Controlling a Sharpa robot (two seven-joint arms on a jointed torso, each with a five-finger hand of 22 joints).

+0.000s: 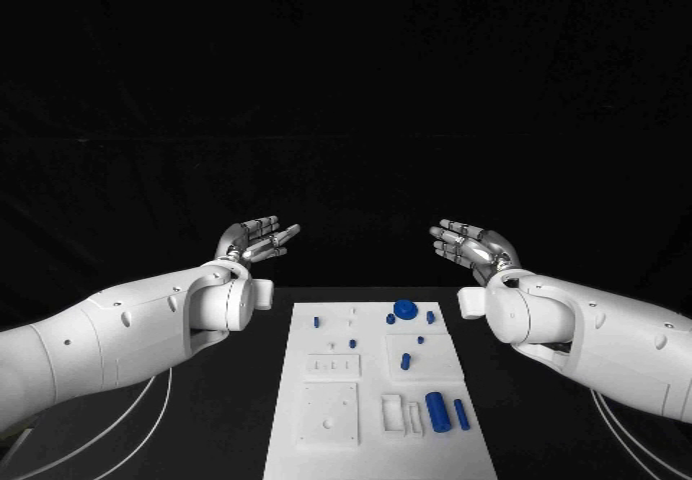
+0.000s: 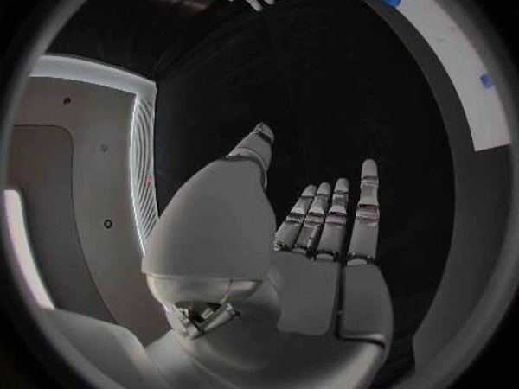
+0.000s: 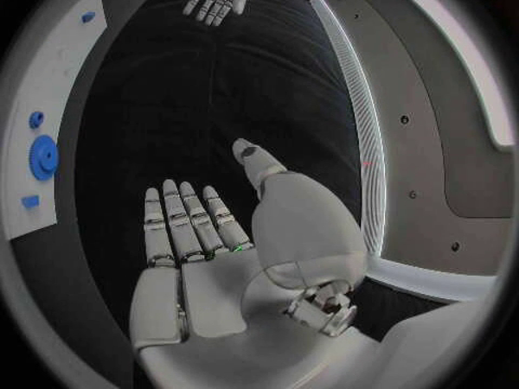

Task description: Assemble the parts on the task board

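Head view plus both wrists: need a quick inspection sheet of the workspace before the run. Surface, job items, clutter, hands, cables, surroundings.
Surface: black table, bare around the board.
Job's things: white task board lies in the middle of the table; blue parts on it, among them a round gear-like piece at the far end and two cylinders near the right edge. None is held.
Clutter: nothing seen.
Hands: left hand and right hand both raised beyond the board's far end, fingers apart, holding nothing.
Cables: pale cables curve under each arm, clear of the board.
Surroundings: dark backdrop; grey panels with bright light strips.
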